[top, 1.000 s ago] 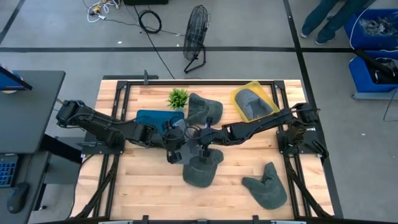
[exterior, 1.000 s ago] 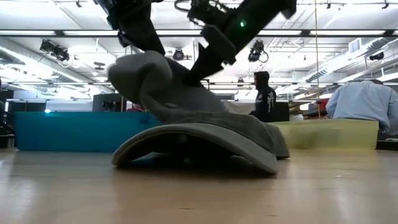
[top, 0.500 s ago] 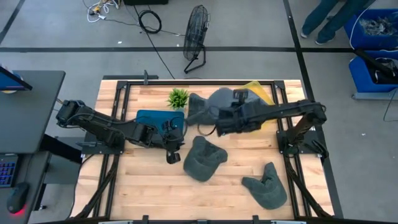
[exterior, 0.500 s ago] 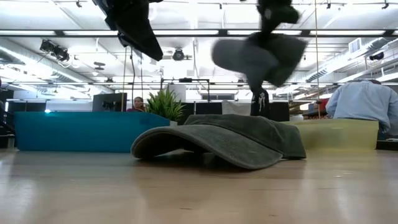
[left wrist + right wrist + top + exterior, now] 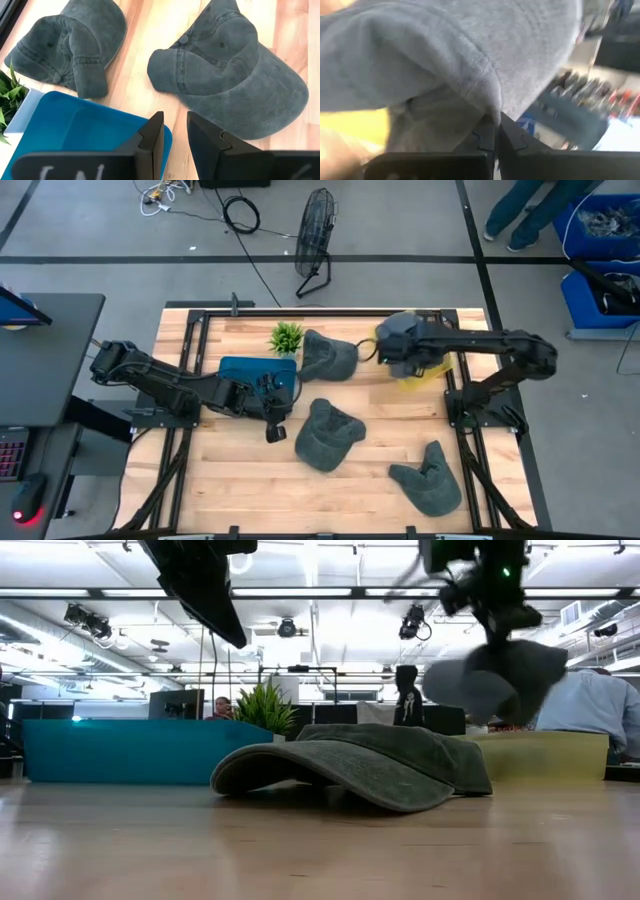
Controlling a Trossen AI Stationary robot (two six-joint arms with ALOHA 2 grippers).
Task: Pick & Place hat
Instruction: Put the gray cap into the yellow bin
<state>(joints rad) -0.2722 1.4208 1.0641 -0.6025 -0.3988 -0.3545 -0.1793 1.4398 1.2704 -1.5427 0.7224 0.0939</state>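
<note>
Two containers stand at the back of the wooden table (image 5: pixel 230 480). One is a yellow bin (image 5: pixel 432 366) toward the right rear, largely covered from above by the carried hat; its contents cannot be made out. The other is a blue bin (image 5: pixel 250 369) toward the left rear, next to a small green plant (image 5: pixel 286 336); the left wrist view shows bare blue floor in the part of it that is visible.

The right gripper (image 5: pixel 495 131) is raised over the yellow bin with its fingers pinched tight on the fabric edge of a grey hat (image 5: pixel 402 340). The hat hangs off the table in the low view, above the yellow bin's wall, and its cloth fills most of the right wrist view.

Three more hats lie on the table. A dark green cap (image 5: pixel 325 435) sits near the centre, its brim toward the front edge. A second cap (image 5: pixel 326 355) lies just beside the blue bin and plant, toward the rear. A third cap (image 5: pixel 430 478) lies near the front right corner, well apart from the others.

The left gripper (image 5: pixel 173 134) hovers just in front of the blue bin, close to the centre cap. Its fingers stand a narrow gap apart and hold nothing.

A person in a light blue shirt (image 5: pixel 590 705) shows beyond the table.
</note>
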